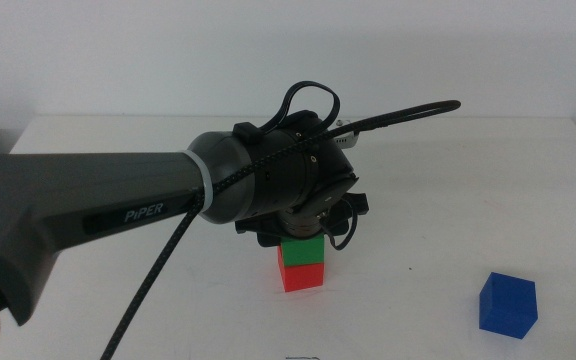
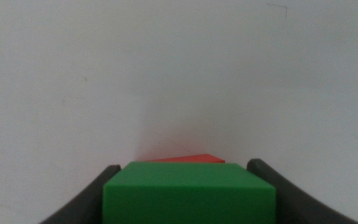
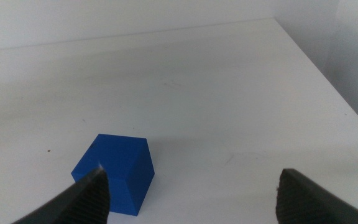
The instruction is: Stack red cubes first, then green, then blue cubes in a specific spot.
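Note:
The red cube (image 1: 302,276) sits on the white table near the middle. The green cube (image 1: 304,251) rests squarely on top of it. My left gripper (image 2: 185,171) reaches down from the left arm and is opening around the green cube (image 2: 188,196), one dark jaw on each side; a sliver of the red cube (image 2: 188,159) shows beyond it. The blue cube (image 1: 508,303) lies alone at the front right. My right gripper (image 3: 191,186) hovers open just above and beside the blue cube (image 3: 114,177), out of the middle view.
The left arm's wrist and cable (image 1: 268,175) hang over the stack and hide the jaws in the middle view. The table's right edge (image 3: 328,74) runs well to the right of the blue cube.

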`<state>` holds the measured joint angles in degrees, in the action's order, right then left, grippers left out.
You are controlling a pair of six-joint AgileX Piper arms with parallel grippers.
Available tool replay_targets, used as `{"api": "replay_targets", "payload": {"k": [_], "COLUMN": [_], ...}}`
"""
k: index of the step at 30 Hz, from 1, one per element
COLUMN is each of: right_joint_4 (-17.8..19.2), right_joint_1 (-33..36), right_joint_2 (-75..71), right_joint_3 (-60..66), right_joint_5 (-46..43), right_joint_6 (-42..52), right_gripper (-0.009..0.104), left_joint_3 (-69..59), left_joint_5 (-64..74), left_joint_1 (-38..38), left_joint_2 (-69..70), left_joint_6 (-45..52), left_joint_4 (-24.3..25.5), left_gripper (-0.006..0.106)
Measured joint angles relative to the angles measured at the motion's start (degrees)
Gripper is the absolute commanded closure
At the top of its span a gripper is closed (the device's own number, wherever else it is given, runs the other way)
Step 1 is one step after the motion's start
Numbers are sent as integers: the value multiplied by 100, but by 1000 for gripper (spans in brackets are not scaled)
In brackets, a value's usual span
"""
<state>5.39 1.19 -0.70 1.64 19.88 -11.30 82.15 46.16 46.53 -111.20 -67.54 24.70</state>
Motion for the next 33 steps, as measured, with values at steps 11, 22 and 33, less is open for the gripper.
{"api": "replay_targets", "payload": {"k": [11, 22, 33], "right_joint_4": [0, 0, 0], "right_joint_1": [0, 0, 0], "right_joint_2": [0, 0, 0], "right_joint_3": [0, 0, 0], "right_joint_5": [0, 0, 0], "right_joint_6": [0, 0, 0], "right_gripper": [20, 20, 20], "left_joint_3": [0, 0, 0], "left_joint_5": [-21, 244, 1373], "left_joint_1": [1, 1, -1229], "left_joint_2": [18, 1854, 4202], "left_joint_6": [0, 1648, 6932], "left_joint_4": [25, 52, -2237], "left_gripper": [15, 10, 9]}}
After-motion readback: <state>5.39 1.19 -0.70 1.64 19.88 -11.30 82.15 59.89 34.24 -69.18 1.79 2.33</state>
